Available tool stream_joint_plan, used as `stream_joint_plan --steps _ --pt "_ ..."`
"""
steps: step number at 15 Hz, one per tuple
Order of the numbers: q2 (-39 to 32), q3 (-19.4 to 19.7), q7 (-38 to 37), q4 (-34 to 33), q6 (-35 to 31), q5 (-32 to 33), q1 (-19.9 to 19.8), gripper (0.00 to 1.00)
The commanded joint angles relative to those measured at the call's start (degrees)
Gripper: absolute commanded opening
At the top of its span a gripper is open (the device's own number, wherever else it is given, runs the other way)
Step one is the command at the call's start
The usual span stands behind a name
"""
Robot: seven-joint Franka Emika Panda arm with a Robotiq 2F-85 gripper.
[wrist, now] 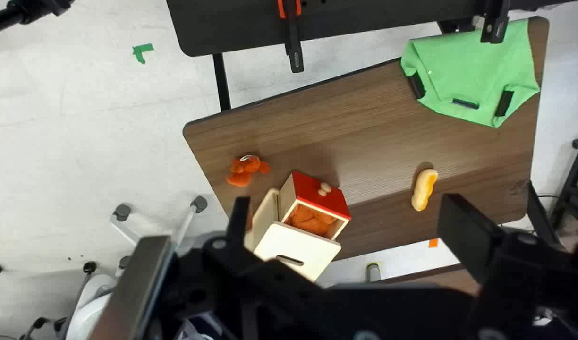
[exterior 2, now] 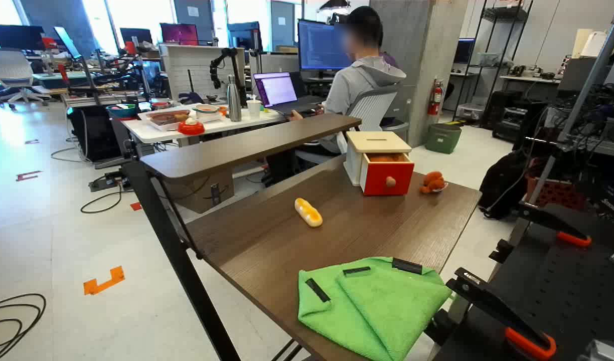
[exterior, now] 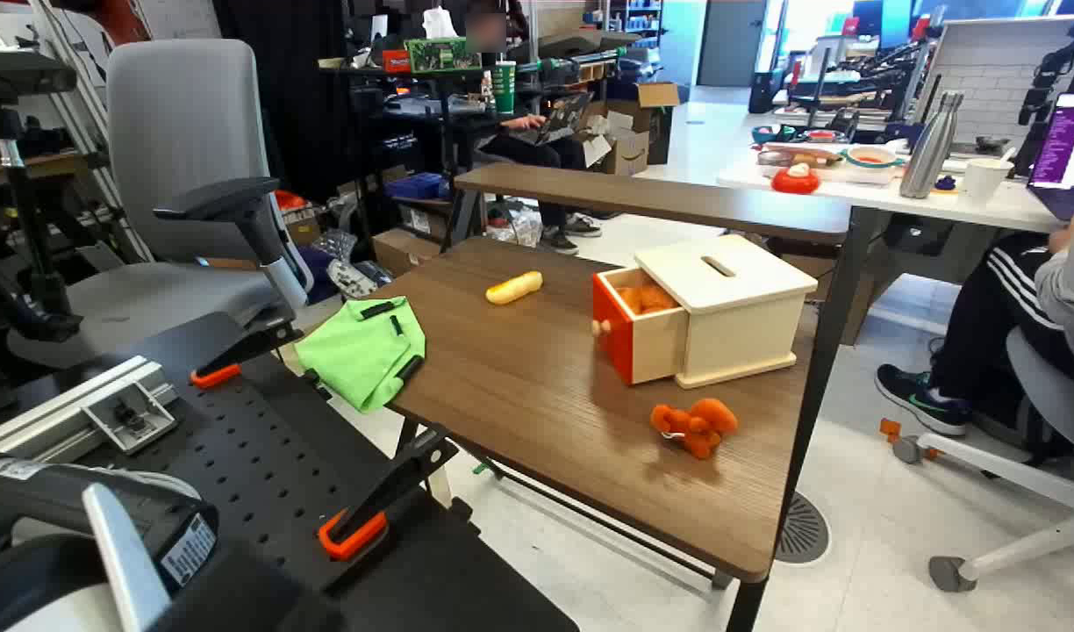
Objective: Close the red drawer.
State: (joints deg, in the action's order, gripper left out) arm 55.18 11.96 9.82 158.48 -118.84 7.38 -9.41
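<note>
The claw point(wrist: 341, 212) gapes in wrist view; all three show the red drawer point(exterior 2: 377, 176) open.

In an exterior view, the cabinet point(exterior 2: 372, 147) stands on the table point(exterior 2: 387, 225) w/ its drawer point(exterior 2: 379, 176) partly out. The toy point(exterior 2: 432, 181) lies R of drawer, the oblong piece point(exterior 2: 308, 212) L & before, the cloth point(exterior 2: 372, 311) at table's near end. Inside drawer: some obj. point(wrist: 310, 220)

Folded lime-green cloth point(exterior 2: 367, 306) overhangs the edge at one end of brown wood-grain table point(exterior: 502, 369); lumpy orange-red toy point(exterior: 699, 426) near opposite end. Yellow oblong piece point(wrist: 424, 190) lies apart from both. Grey office chair point(exterior: 186, 149) in an exterior view.
</note>
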Motion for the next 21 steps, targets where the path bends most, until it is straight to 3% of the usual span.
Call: stream_joint_plan --steps 1,9,14,21 --pt "0.0 -0.1 0.0 -0.1 0.2 -0.1 -0.1 1.0" --pt "-8.2 -1.9 -4.2 0.7 -6.8 -1.8 1.5 1.0" --pt "-19.6 -1.8 -5.9 1.2 -22.9 -4.9 3.7 1.0" --pt "-43.5 -2.2 -5.8 0.1 -45.6 -13.3 9.1 1.0"
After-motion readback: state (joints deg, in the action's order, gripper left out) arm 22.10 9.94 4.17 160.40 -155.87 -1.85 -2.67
